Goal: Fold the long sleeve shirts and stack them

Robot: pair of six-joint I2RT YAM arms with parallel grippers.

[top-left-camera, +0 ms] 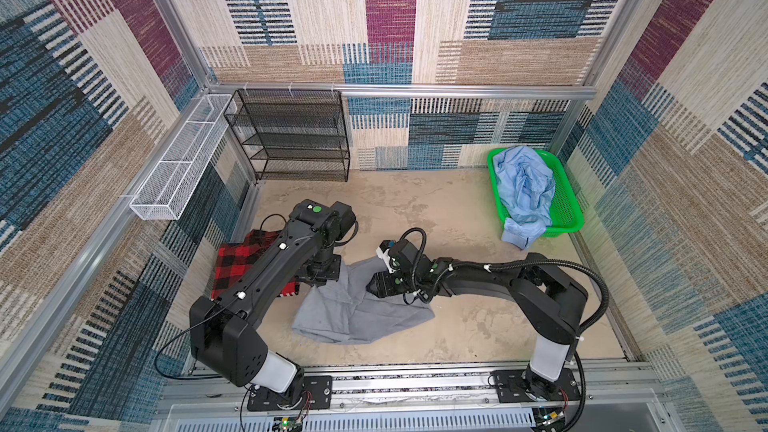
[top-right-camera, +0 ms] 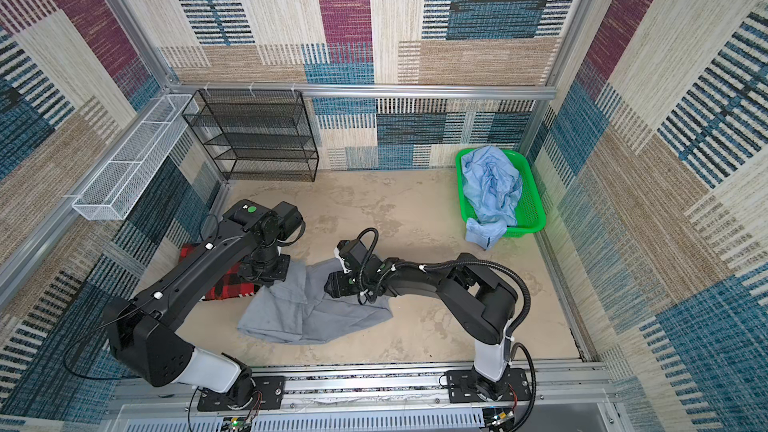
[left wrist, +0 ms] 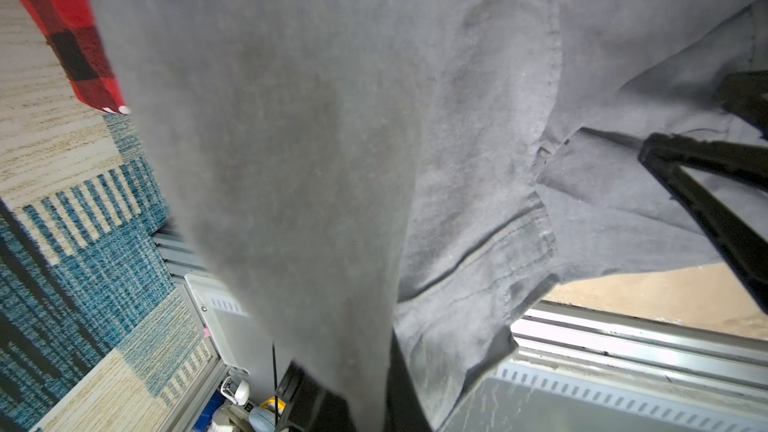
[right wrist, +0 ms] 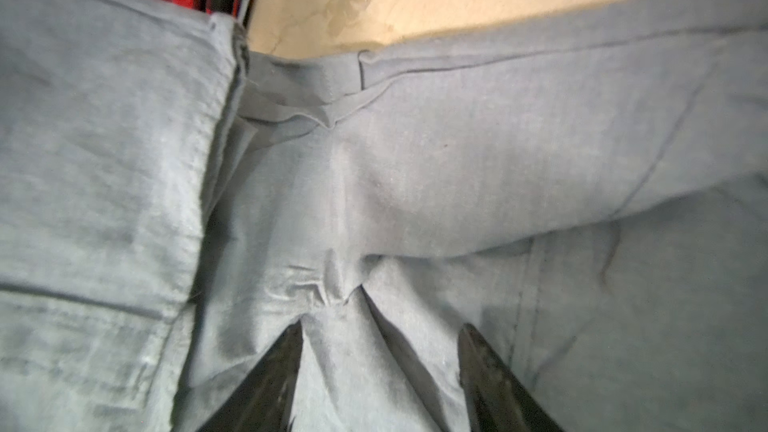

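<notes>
On the near middle of the worktop [top-left-camera: 415, 209] lies the grey shirt [top-left-camera: 357, 313], crumpled and only partly spread, with seams and a folded placket showing in the right wrist view [right wrist: 457, 160]. The left claw [top-left-camera: 322, 280] is pressed together on one edge of it and holds that edge up. In the left wrist view the grey cloth [left wrist: 291, 160] hangs like a curtain before the camera and hides the fingers. The right claw [right wrist: 381, 326] is spread, and its two black fingertips [right wrist: 266, 380] rest on the grey cloth, which is wrinkled just ahead of them.

Just beside it, on the left, lies the red-and-black plaid shirt [top-left-camera: 237, 263], folded to a flat rectangle and partly covered by the left arm.

Farther back, at the right wall, stands the green mesh basket [top-left-camera: 567, 205]. In it the light blue shirt [top-left-camera: 525, 189] is bundled loosely, and one sleeve falls over the near rim onto the worktop.

At the back left stands a black mesh shelf rack [top-left-camera: 291, 135], and a white wire basket [top-left-camera: 178, 168] hangs on the left wall rail.
</notes>
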